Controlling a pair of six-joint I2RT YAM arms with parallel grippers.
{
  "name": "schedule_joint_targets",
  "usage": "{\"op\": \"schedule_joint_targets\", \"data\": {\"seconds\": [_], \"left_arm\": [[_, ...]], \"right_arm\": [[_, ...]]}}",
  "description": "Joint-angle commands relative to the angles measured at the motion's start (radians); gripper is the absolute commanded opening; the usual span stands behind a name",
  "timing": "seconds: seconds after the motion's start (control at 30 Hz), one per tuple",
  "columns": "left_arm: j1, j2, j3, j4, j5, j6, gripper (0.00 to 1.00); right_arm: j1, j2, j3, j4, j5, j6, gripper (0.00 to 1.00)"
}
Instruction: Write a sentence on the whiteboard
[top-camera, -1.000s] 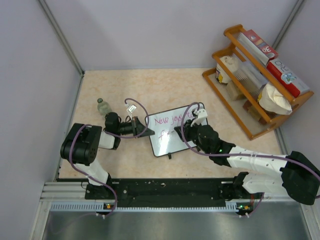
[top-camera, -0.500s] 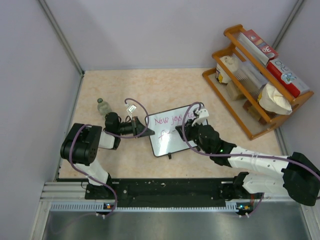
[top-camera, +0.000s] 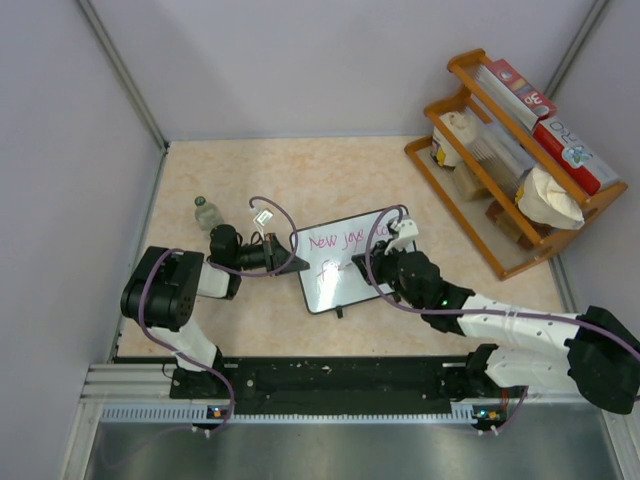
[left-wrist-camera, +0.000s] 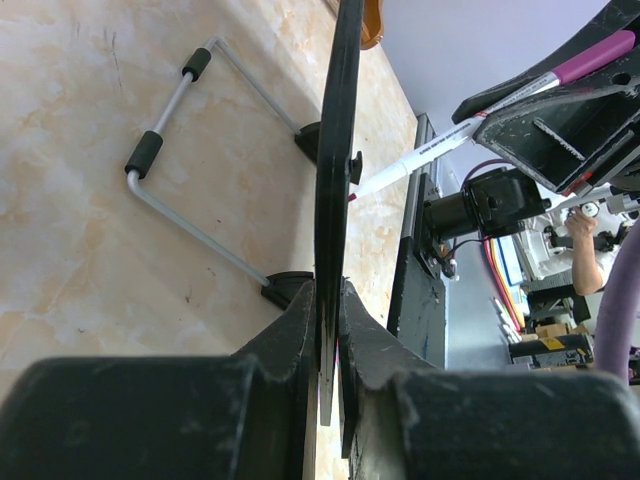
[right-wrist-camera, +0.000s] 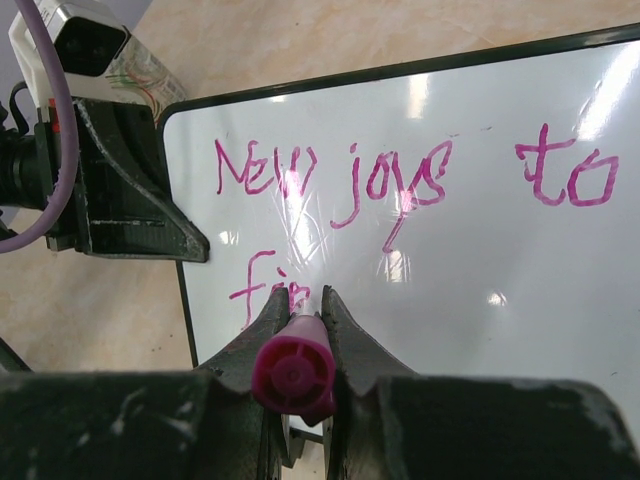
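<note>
left wrist is showing the left claw (left-wrist-camera: 328, 305) clenching the likely light, slick board (left-wrist-camera: 338, 130) by its edge, while the right claw (right-wrist-camera: 300, 300) is gripping a marker (right-wrist-camera: 292, 372).

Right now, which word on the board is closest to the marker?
The unfinished "fin", alone on the lower line of the whiteboard, just past the marker; the top-line words sit farther away.
</note>
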Motion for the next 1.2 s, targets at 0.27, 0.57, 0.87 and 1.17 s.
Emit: {"op": "schedule_joint_targets", "data": {"seconds": [0.27,0.57,0.87,1.17], "left_arm": [[0.003,-0.001,-0.003,0.033,0.011,-0.008,0.00],[0.003,-0.003,-0.005,0.029,0.009,-0.007,0.00],[0.003,-0.001,-0.003,0.031,0.011,-0.007,0.00],[0.003,0.000,-0.002,0.033,0.012,-0.008,0.00]], "right_arm": [[-0.013,-0.028,-0.043,-0.005,-0.026,0.004,0.00],[-0.019,-0.103,0.004,-0.013,-0.020,0.004,0.00],[-0.075,-0.076,0.027,-0.014,-0.048,0.004,0.00],[-0.078,-0.040,0.037,0.004,-0.063,0.007,0.00]]}}
